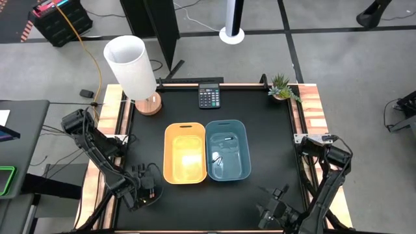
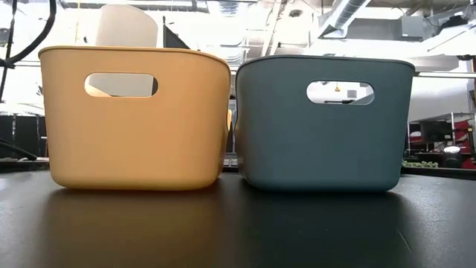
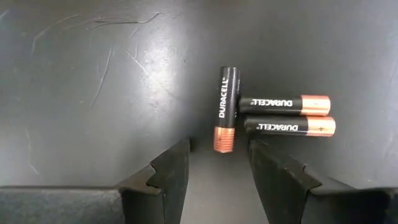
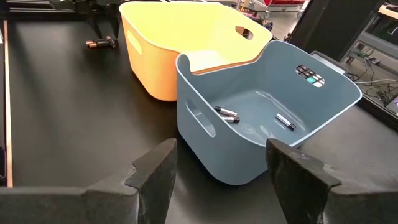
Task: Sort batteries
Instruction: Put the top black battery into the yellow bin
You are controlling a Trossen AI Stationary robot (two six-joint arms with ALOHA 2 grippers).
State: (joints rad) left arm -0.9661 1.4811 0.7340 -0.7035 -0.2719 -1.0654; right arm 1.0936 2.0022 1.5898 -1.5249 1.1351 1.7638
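Observation:
Three dark batteries with copper ends (image 3: 225, 111) lie flat on the black table near its near-left corner: one lies lengthwise ahead of my fingers, and two (image 3: 286, 115) lie side by side to its right, at right angles to it. My left gripper (image 3: 221, 171) (image 1: 147, 190) is open and low over them; its fingers stand on either side of the first battery's copper end (image 3: 224, 138), apart from it. Three silvery batteries (image 4: 226, 114) (image 4: 285, 121) lie on the floor of the blue bin (image 1: 227, 149). My right gripper (image 4: 221, 180) (image 1: 276, 203) waits open near the table's near edge, facing the blue bin.
A yellow bin (image 1: 185, 153) stands against the blue bin's left side at mid-table. A calculator (image 1: 208, 97), a white lamp (image 1: 133, 68) and a small potted plant (image 1: 283, 88) stand along the far edge. Bare black table (image 1: 273, 130) surrounds the bins.

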